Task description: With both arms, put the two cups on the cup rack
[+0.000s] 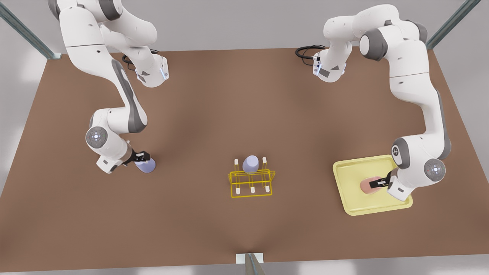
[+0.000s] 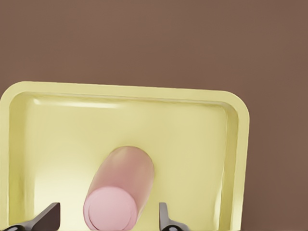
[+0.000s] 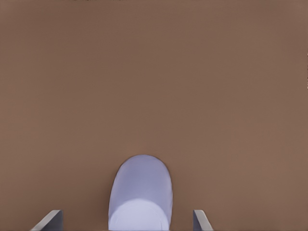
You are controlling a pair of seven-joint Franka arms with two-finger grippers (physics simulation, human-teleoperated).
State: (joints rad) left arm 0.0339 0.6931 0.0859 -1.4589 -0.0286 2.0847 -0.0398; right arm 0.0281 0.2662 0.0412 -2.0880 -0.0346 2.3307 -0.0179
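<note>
Matt brown table point(image 1: 214, 114); smooth glossy yellow tray point(image 1: 345, 191).

No text, label, brand, number or sign can be read anywhere in these pictures.
</note>
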